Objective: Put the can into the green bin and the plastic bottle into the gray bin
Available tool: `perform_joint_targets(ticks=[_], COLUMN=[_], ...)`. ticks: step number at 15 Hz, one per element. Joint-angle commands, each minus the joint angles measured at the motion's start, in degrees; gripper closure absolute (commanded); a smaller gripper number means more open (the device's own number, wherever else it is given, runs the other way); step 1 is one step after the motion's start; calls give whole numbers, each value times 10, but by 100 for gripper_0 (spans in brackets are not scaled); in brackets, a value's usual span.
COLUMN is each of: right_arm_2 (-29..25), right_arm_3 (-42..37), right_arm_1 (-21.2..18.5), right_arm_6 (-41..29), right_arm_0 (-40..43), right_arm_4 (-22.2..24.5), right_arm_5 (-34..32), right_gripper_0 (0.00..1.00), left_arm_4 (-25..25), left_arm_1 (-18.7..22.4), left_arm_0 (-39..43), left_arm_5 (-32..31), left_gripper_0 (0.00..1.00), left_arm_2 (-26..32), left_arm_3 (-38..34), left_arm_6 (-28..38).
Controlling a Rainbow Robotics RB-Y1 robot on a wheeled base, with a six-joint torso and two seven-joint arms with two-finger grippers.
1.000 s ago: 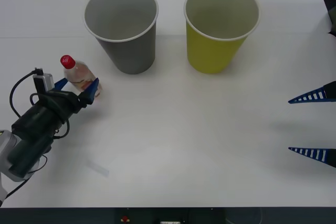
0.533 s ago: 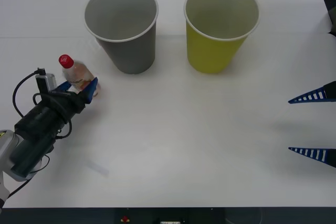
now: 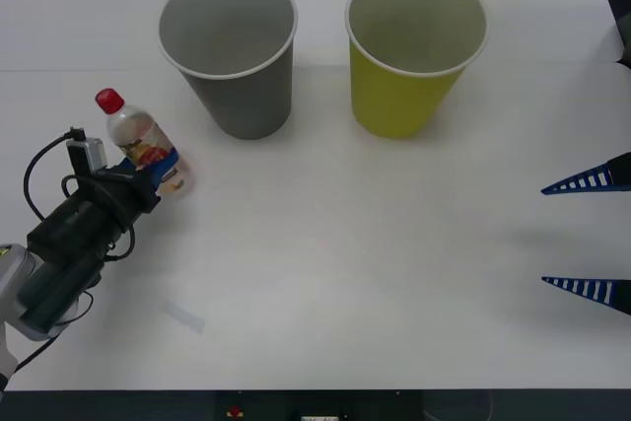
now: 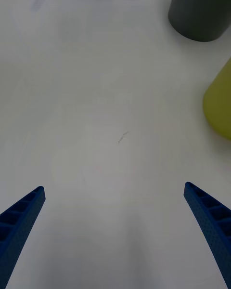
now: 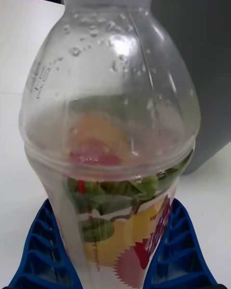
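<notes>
The plastic bottle (image 3: 138, 141), clear with a red cap and a colourful label, is held on the table at the left, tilted with its cap up and to the left. My left gripper (image 3: 148, 173) is shut on its lower body; up close the bottle (image 5: 113, 139) stands between the blue fingers (image 5: 41, 250). The gray bin (image 3: 232, 51) stands upright at the back, right of the bottle, and its wall (image 5: 202, 67) rises behind the bottle. The green bin (image 3: 412, 51) stands beside it. My right gripper (image 3: 590, 236) waits open at the right edge. The can is out of view.
The white table (image 3: 335, 244) spreads bare between the bins and the front edge. The bases of the gray bin (image 4: 199, 9) and the green bin (image 4: 219, 103) lie far ahead of my right gripper (image 4: 115, 236). A black cable (image 3: 39, 160) loops by the left wrist.
The left gripper has closed on the bottle, tilting it. The right arm has not moved.
</notes>
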Motion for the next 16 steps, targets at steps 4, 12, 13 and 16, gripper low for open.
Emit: perform_joint_targets(ticks=[4,12,13,16], right_arm_2=[0,0,0,0], right_arm_3=[0,0,0,0], right_arm_1=[0,0,0,0], right_arm_6=[0,0,0,0], right_arm_0=[0,0,0,0], right_arm_4=[0,0,0,0], right_arm_5=[0,0,0,0], right_gripper_0=[0,0,0,0], left_arm_4=[-20,-207,-231,-311], left_arm_1=[17,41,47,67], left_arm_0=[11,98,113,150], left_arm_5=[-75,-204,-206,-221], left_gripper_0=[100,100,100,100], left_arm_2=[17,87,90,102], left_arm_3=[0,-131,-161,-257], left_arm_6=[26,287,331,486])
